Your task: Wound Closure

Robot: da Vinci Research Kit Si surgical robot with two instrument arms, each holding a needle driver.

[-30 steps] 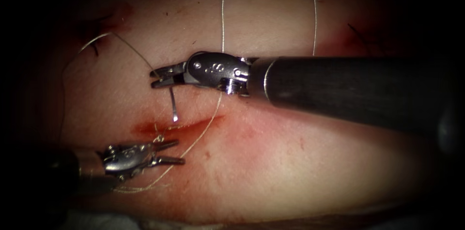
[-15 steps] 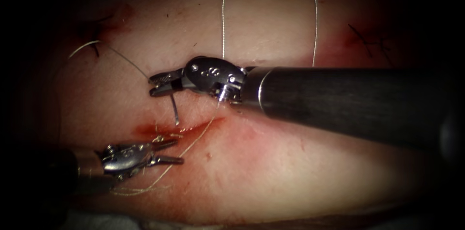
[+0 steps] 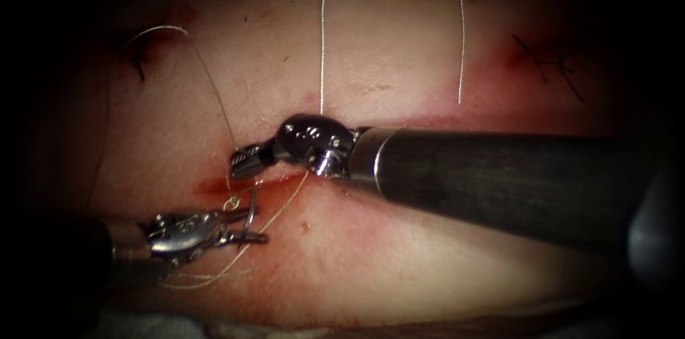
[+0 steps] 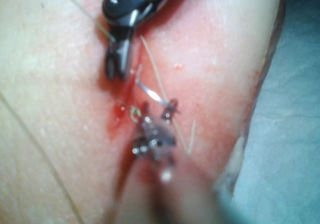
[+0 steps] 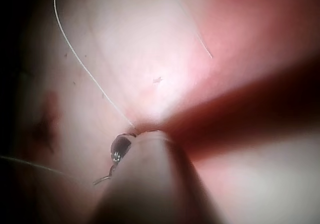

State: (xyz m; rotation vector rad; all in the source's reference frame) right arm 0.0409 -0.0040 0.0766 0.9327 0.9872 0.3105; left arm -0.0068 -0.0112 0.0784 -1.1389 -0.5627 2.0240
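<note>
At the cut (image 3: 267,185), right tool (image 3: 245,160) is clear of needle (image 3: 250,212); left tool (image 3: 246,226) gapes at needle.

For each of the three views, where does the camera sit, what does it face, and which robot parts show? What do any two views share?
Endoscope view: above and in front of the tissue, facing the cut; shows the right gripper on its shaft and the left gripper, with the needle at the left gripper's open jaws.
Left wrist view: near the left wrist, looking along its shaft at the left gripper; the right gripper also shows.
Right wrist view: near the right wrist, looking along its shaft toward the tissue and thread.
Shared: endoscope and left wrist views both show the needle and both grippers.
</note>
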